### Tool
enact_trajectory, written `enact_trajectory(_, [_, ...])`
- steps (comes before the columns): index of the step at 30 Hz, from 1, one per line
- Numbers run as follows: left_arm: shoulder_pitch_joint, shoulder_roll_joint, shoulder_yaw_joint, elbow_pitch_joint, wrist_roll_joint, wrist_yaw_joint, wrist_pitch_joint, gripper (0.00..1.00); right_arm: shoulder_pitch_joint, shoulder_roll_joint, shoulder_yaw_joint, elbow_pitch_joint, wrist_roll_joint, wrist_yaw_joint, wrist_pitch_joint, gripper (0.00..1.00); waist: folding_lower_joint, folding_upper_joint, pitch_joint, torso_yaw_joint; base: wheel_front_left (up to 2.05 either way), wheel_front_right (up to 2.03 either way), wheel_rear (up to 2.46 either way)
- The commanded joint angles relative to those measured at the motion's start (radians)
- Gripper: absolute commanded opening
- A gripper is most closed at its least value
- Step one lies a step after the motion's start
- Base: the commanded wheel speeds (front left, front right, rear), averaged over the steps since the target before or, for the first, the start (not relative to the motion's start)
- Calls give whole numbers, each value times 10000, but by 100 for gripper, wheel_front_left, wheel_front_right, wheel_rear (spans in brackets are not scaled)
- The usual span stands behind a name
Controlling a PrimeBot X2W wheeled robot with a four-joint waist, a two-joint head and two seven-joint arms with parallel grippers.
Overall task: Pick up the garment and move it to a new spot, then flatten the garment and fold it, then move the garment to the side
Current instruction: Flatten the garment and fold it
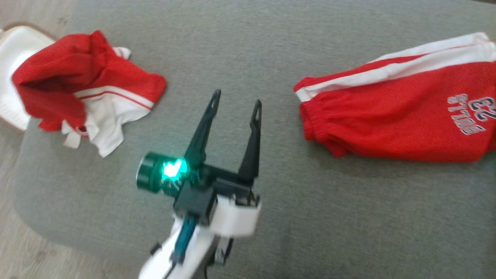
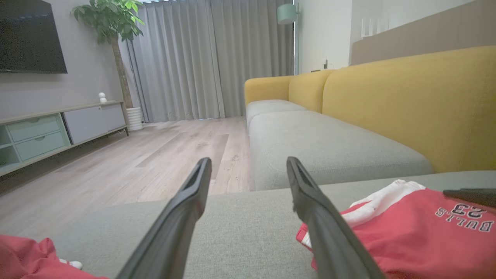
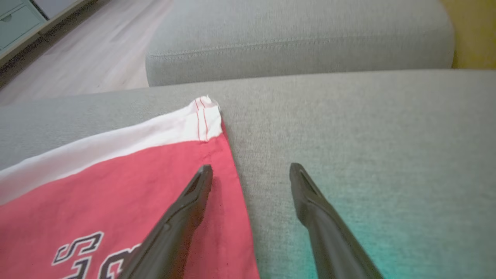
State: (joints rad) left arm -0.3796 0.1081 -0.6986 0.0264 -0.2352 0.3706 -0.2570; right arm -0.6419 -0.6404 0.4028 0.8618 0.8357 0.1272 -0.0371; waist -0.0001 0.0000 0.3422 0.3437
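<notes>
On the sofa, my left hand and right hand gape empty; right, low over shorts hem, might snag it.

Grey sofa seat w/ yellow backrest. Wood floor, grey curtains, potted plant in corner. TV on wall above low cabinet w/ drawers.
</notes>
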Motion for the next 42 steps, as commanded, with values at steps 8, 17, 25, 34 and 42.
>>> enact_trajectory(8, [1246,-145,658,-1376,757,-5,-45,100,881,-458,841,-255,1162,35,1629,0,1,0,-89,525,0,0,0])
enact_trajectory(17, [1474,-178,1330,-1414,1123,-306,-46,100,594,-782,1177,-215,1056,35,961,0,1,0,-419,-368,0,0,0])
enact_trajectory(25, [1763,-198,1787,-1236,1257,-597,-47,100,656,-1435,1221,57,1003,35,513,0,1,0,-832,-1511,0,0,0])
enact_trajectory(34, [1939,-292,2051,-978,1363,-934,-47,100,138,-1564,1142,-924,1136,35,173,0,1,0,-1054,-2278,0,0,0])
enact_trajectory(42, [2033,-398,2074,-717,1339,-1185,-47,100,-288,-942,1441,-3074,1096,35,373,0,1,0,-1363,-2326,0,0,0])
